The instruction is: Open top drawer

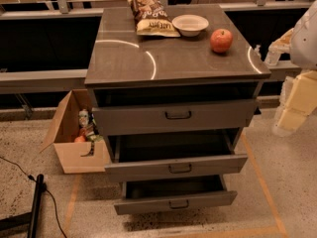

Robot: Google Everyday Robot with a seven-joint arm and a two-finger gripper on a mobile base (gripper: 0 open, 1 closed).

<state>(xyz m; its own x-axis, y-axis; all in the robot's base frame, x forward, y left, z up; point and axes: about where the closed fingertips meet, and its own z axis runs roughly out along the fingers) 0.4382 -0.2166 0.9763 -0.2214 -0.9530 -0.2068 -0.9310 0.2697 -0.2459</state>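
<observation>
The grey cabinet (pixel 148 58) stands in the middle of the camera view with three drawers. The top drawer (pixel 138 119) has a flat grey front and a small dark bail handle (pixel 178 115) at its centre. It stands pulled out a little, with a dark gap above its front. The middle drawer (pixel 148 170) and the bottom drawer (pixel 148 203) are pulled out further. My gripper (pixel 288 119), on the pale arm (pixel 303 38) at the right edge, hangs to the right of the top drawer, apart from the cabinet and well above the drawer front.
On the cabinet top lie a chip bag (pixel 151 16), a white bowl (pixel 190 24) and a red apple (pixel 221 40). An open cardboard box (pixel 74 155) with items stands on the floor at the left. A black pole and cable (pixel 35 205) lie at the bottom left.
</observation>
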